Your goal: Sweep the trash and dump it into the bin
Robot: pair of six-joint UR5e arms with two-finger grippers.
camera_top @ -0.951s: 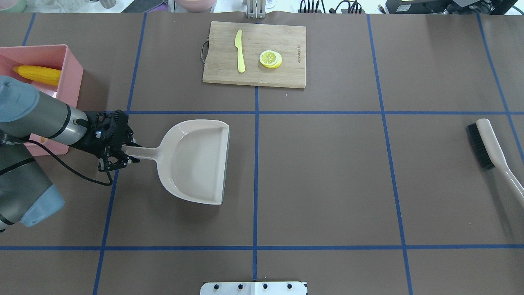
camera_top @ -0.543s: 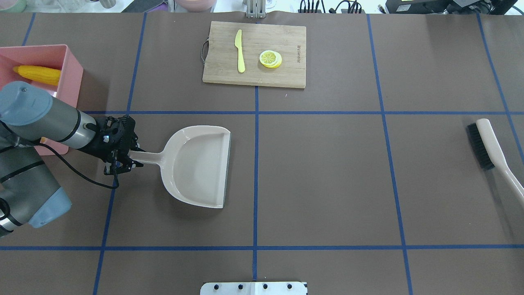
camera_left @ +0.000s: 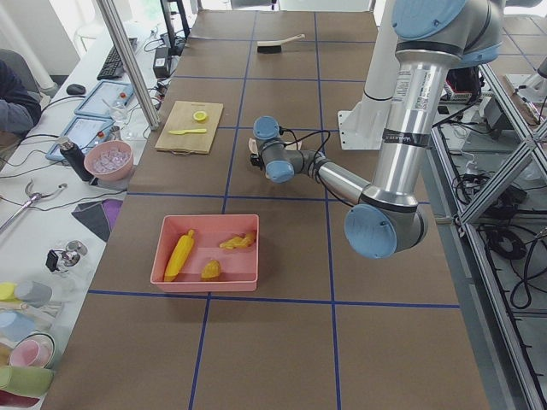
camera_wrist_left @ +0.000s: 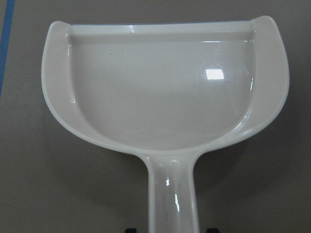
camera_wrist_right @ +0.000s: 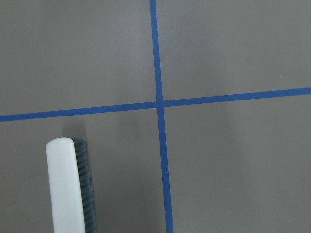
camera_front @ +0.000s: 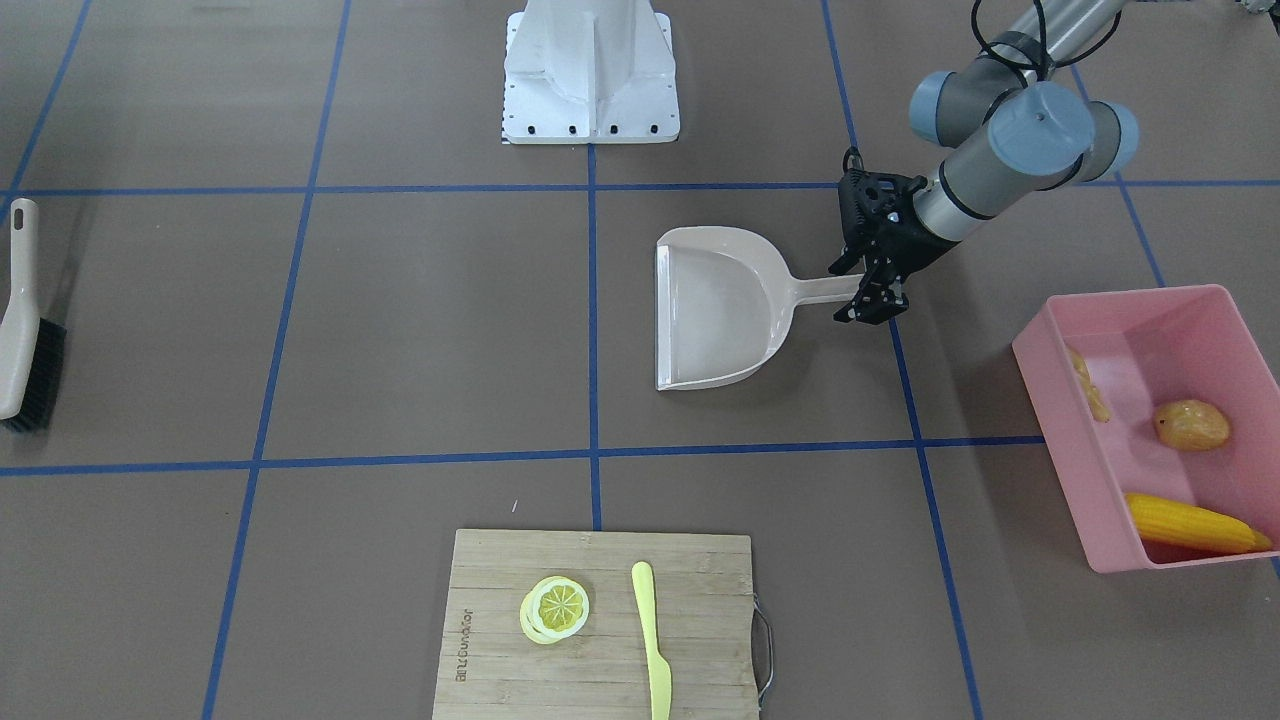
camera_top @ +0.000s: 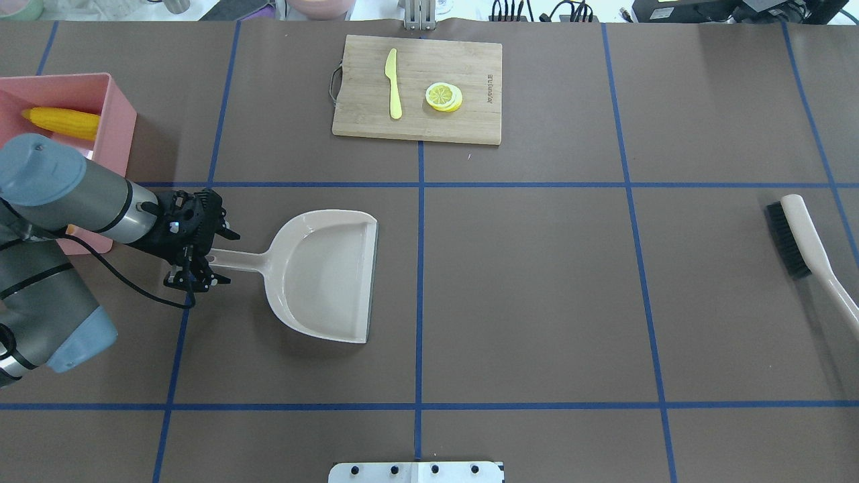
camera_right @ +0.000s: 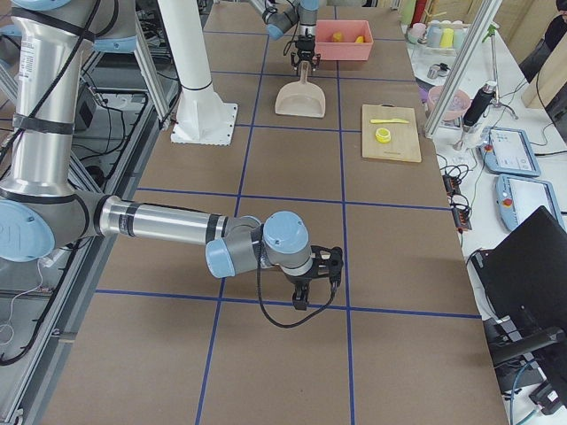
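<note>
The yellow corn cob [camera_front: 1190, 525], the brown potato [camera_front: 1190, 425] and the tan ginger root [camera_front: 1088, 385] lie inside the pink bin [camera_front: 1060, 430]. From overhead only the corn [camera_top: 64, 122] shows in the bin [camera_top: 119, 127]. The beige dustpan [camera_top: 329, 275] lies flat and empty on the table. My left gripper [camera_top: 218, 259] is open, its fingers spread on either side of the end of the dustpan's handle [camera_wrist_left: 172, 199]. My right gripper [camera_right: 312, 288] hovers over the table in the exterior right view; it is open.
A beige brush [camera_top: 798, 235] with black bristles lies at the far right of the table and shows in the right wrist view [camera_wrist_right: 65, 189]. A wooden cutting board [camera_top: 470, 114] holds a yellow knife [camera_top: 393, 84] and lemon slices [camera_top: 443, 96].
The left arm lowered the dustpan toward the table's near side and set it flat. The left gripper then opened and let go of the handle.
</note>
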